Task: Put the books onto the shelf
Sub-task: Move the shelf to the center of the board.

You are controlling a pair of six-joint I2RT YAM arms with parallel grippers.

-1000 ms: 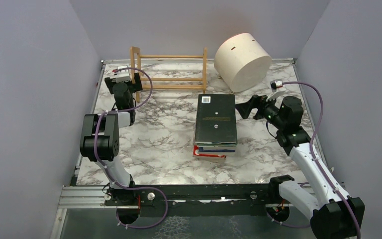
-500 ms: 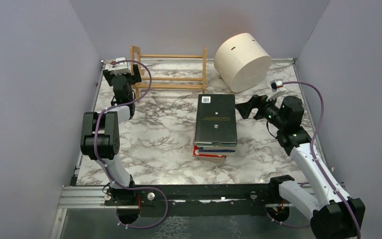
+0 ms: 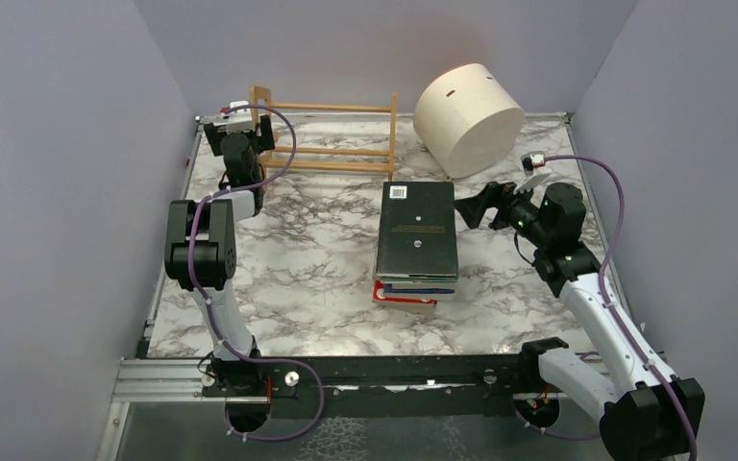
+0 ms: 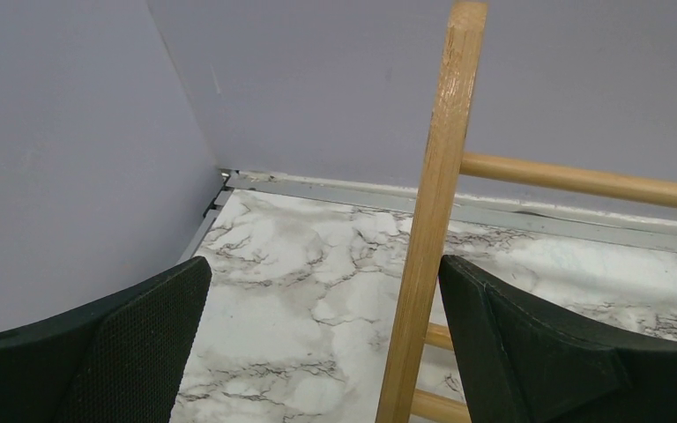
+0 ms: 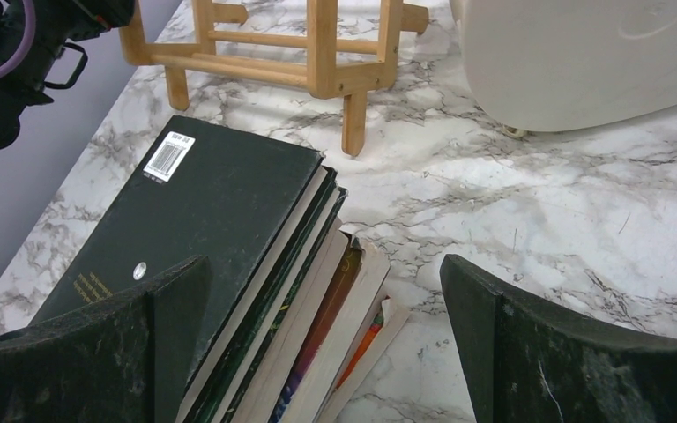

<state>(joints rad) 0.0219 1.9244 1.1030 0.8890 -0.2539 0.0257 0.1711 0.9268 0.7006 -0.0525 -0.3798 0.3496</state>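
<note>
Farther back now, the left gripper (image 4: pixel 323 273) hangs released at the shelf's (image 4: pixel 441 141) left end, perhaps touching its post. The right gripper (image 5: pixel 323 269), also released, faces the books (image 3: pixel 417 230), stacked centre-right, nearer than the shelf; none shelved yet.

perhaps ten books (image 3: pixel 417 230) stacked flat before upright shelf (image 3: pixel 395 134).

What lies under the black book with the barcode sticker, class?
Under the black book lie other books, stacked. Only their page edges and spines show: dark green, orange, purple, and a red one at the bottom. Their covers are hidden, so they cannot be counted exactly.
</note>
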